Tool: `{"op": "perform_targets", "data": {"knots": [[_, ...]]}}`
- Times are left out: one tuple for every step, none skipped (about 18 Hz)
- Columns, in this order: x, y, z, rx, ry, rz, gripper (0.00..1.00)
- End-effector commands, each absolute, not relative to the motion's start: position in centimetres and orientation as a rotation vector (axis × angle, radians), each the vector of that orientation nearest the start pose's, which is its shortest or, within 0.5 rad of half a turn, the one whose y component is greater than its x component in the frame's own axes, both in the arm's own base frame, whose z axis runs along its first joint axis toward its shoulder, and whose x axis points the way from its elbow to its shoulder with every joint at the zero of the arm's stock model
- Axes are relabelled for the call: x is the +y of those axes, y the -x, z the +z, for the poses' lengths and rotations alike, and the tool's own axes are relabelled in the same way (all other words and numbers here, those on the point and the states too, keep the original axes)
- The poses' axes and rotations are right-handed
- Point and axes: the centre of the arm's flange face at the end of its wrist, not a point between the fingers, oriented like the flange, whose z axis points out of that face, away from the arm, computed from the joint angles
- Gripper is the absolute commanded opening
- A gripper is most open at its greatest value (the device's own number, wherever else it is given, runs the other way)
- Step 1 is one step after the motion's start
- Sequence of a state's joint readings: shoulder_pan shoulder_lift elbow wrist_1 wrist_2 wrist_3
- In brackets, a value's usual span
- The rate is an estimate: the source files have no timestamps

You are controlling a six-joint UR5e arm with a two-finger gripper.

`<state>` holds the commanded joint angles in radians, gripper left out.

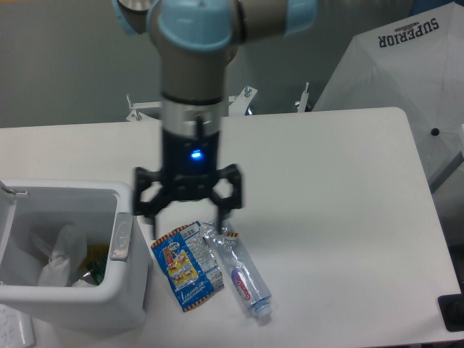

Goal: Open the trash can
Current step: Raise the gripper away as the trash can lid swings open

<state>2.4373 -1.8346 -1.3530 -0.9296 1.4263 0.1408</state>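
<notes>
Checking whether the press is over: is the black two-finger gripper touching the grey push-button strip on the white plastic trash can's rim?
Apart. The fixed camera shows the black two-finger gripper right of the grey push-button strip, white trash can rim between them.

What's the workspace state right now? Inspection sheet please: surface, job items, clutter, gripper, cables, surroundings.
Surface: white table, no spills seen.
Job's things: trash can at front left, lid swung up, crumpled waste visible inside; grey button strip on its right rim.
Clutter: blue snack packet and flattened plastic bottle lying side by side right of the can.
Grippers: gripper open, empty, above the packet, blue light on.
Cables: nothing seen.
Surroundings: white umbrella at right; grey wall behind.
</notes>
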Motion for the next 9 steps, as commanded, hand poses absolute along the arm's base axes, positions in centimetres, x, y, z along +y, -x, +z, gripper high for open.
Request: {"op": "perform_targets", "data": {"knots": [[51.9, 40.5, 52.7, -0.861, 2.413, 0.283, 1.00], [51.1, 41.7, 52.0, -0.873, 2.440, 0.349, 1.00], [50.4, 43.1, 51.0, -0.877, 2.477, 0.414, 1.00], [49.7, 44.5, 49.9, -0.868, 2.524, 0.474, 1.00], [48.7, 45.4, 49.3, -0.842, 2.575, 0.524, 1.00], [48.0, 46.0, 48.8, -0.800, 2.620, 0.558, 1.00], [47.5, 46.4, 48.5, -0.755, 2.651, 0.581, 1.00], [47.1, 46.7, 48.6, -0.719, 2.669, 0.594, 1.00], [46.8, 47.0, 48.7, -0.709, 2.673, 0.601, 1.00]]}}
